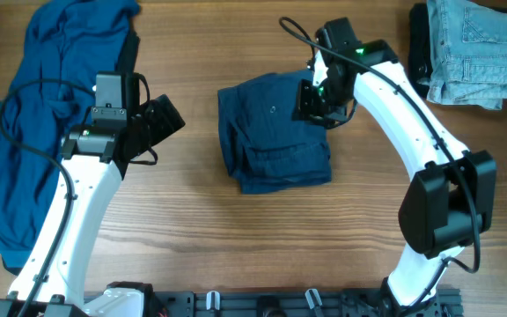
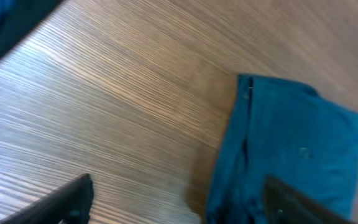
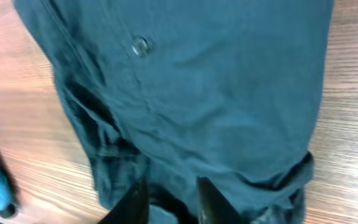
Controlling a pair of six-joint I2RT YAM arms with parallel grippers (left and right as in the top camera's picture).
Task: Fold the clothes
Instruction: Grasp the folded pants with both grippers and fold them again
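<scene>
You have a wooden counter (image 1: 236, 238) seen from above. The folded pants (image 1: 274, 132) lie at centre frame, a blue shirt (image 1: 51, 97) sprawls at upper left, and folded jeans (image 1: 478, 48) sit at upper right. The left claw (image 1: 161, 123) hangs left of the pants, and the right claw (image 1: 315, 104) is at their right edge.

In your left wrist view the claw (image 2: 179, 202) is spread wide over bare wood, with the pants (image 2: 291, 149) at right.

In your right wrist view the pants (image 3: 216, 106) fill the frame, with a button (image 3: 140, 45) at upper left. The claw (image 3: 169, 205) has its fingers close together above the cloth; it does not grip it.
</scene>
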